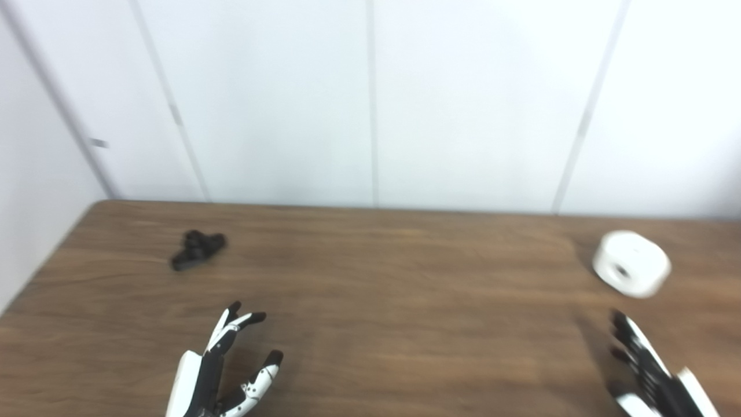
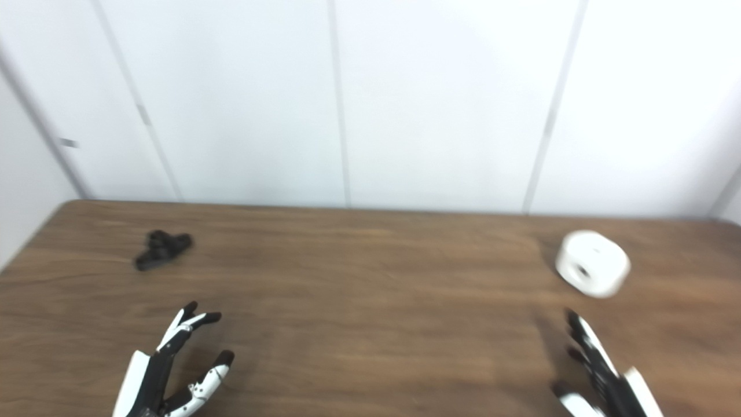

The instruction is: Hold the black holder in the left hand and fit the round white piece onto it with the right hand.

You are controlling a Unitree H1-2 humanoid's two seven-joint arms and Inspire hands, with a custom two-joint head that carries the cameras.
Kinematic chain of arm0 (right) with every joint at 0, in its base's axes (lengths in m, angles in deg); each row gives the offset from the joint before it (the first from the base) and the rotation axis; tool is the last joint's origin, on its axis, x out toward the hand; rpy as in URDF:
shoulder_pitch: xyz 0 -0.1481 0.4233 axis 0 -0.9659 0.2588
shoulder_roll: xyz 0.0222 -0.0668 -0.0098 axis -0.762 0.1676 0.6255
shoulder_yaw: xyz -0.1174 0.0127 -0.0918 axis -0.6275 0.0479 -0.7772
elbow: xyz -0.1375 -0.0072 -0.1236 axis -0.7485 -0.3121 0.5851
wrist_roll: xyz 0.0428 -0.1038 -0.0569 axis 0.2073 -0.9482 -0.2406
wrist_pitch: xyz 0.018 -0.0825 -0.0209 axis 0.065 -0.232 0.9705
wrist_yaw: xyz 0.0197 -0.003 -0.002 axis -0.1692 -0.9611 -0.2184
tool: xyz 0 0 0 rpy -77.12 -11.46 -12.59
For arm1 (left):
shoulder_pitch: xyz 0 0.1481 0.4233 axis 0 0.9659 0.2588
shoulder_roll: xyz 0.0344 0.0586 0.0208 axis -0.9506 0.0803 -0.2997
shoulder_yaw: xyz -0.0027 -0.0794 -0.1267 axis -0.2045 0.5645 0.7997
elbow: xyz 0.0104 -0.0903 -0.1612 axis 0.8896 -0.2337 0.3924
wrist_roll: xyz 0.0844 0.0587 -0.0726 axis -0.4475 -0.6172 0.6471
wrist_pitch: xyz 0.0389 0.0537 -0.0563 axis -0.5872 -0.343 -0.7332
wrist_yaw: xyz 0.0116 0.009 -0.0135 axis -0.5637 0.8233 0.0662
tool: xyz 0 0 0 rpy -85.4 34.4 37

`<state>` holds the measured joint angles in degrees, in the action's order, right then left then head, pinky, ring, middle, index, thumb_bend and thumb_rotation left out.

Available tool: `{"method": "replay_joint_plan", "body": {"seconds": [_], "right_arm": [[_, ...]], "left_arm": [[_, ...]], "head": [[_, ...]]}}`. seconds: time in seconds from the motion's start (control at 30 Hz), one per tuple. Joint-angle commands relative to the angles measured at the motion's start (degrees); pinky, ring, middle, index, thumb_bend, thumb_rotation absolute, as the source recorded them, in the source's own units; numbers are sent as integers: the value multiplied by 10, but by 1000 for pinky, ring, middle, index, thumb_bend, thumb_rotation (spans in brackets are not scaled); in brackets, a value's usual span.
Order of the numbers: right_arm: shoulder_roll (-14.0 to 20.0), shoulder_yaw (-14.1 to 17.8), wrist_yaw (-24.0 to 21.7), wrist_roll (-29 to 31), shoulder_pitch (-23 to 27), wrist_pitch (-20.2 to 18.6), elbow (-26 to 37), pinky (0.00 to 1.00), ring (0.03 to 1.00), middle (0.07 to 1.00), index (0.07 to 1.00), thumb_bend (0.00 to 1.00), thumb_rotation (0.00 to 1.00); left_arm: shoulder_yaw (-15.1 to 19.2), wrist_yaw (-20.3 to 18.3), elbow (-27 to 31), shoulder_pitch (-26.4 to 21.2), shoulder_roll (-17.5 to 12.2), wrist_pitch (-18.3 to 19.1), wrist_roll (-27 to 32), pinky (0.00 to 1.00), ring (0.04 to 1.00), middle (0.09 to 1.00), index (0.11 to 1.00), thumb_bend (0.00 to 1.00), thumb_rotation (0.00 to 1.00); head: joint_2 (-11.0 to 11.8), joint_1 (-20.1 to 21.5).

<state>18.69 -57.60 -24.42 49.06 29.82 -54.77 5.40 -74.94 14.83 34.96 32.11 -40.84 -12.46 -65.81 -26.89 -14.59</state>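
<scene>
A: Where was the black holder (image 1: 197,249)?
B: Far-left on the wooden table (image 1: 370,324), untouched. Round white piece (image 1: 631,263) sat far right.
A: Hands?
B: Left hand (image 1: 223,370) and right hand (image 1: 651,370) both empty, fingers spread, near edge.

On my screen the black holder (image 2: 162,249) lies on the wooden table (image 2: 370,324) at the far left, and the round white piece (image 2: 593,263) at the far right, well apart. My left hand (image 2: 168,373) and right hand (image 2: 602,373) are near me, both empty with fingers spread.
</scene>
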Motion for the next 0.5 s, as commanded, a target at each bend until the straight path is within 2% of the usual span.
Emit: {"method": "replay_joint_plan", "body": {"seconds": [0.0, 0.03, 0.1, 0.2, 0.3, 0.4, 0.47], "right_arm": [[0, 0, -3, 10, -10, 4, -36, 980, 995, 999, 1000, 560, 840], [0, 1, -4, 14, -10, 8, -39, 984, 996, 1000, 1000, 554, 846], [1, 3, -7, 22, -9, 13, -44, 988, 1000, 1000, 1000, 536, 839], [2, 5, -10, 27, -7, 22, -53, 999, 1000, 1000, 1000, 521, 837], [3, 7, -6, 20, -4, 24, -61, 1000, 1000, 1000, 1000, 534, 851], [0, 11, 2, 5, -3, 15, -60, 972, 996, 998, 1000, 643, 896], [-1, 12, 0, 7, -2, 14, -61, 974, 999, 1000, 1000, 661, 901]], "left_arm": [[15, 13, 35, -31, 10, 9, 2, 953, 979, 984, 786, 616, 297], [22, 18, 43, -36, 6, 18, -10, 976, 990, 990, 784, 649, 276], [34, 23, 58, -46, 0, 30, -26, 933, 966, 968, 758, 717, 247], [56, 25, 78, -63, -7, 52, -46, 945, 970, 965, 736, 739, 214], [78, 26, 91, -80, -17, 71, -61, 973, 994, 974, 729, 753, 247], [100, 15, 107, -100, -28, 104, -62, 994, 1000, 996, 733, 781, 284], [109, 8, 110, -112, -40, 120, -65, 999, 1000, 999, 731, 806, 297]], "head": [[0, -13], [0, -17], [2, -32], [4, -46], [6, -58], [9, -72], [11, -80]]}}
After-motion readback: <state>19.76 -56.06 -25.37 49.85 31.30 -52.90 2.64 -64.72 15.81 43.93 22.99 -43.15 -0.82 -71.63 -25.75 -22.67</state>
